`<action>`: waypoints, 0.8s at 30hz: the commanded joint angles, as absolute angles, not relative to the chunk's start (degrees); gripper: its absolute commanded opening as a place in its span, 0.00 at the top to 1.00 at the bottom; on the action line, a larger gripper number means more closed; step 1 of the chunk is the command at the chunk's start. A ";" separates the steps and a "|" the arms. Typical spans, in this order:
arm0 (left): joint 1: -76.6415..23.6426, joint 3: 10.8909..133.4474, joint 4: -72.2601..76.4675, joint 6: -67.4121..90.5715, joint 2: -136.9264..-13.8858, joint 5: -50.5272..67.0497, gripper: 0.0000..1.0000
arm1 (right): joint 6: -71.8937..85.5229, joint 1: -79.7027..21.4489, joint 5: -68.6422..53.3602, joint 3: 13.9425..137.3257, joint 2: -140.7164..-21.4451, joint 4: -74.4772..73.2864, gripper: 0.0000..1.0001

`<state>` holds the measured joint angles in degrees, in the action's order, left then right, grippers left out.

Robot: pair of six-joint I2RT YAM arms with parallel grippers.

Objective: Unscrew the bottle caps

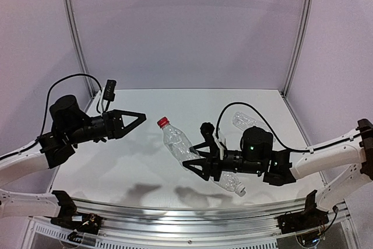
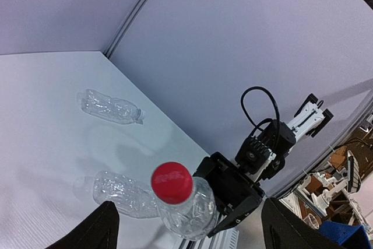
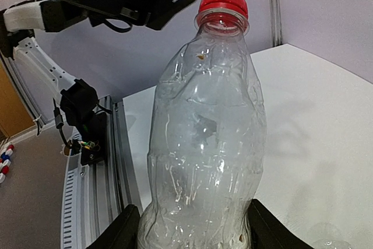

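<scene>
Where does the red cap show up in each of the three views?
Top external: the red cap sits left of centre, on the tilted clear bottle clamped in the right gripper.
Left wrist: red cap low centre, facing the camera.
Right wrist: red cap at the top edge, right of centre.
Shared landmark: the clear bottle under the cap, seen in all three.
</scene>
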<state>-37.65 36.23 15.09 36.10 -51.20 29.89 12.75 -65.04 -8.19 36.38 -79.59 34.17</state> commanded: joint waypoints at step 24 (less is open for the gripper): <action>-44.53 39.24 21.16 36.94 -58.62 33.35 0.57 | 7.38 -70.69 -6.42 34.62 -79.52 40.91 1.00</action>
<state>-43.62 37.04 22.98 38.63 -59.48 34.06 7.92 -70.04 -6.92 35.18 -78.91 39.38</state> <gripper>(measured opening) 0.486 0.606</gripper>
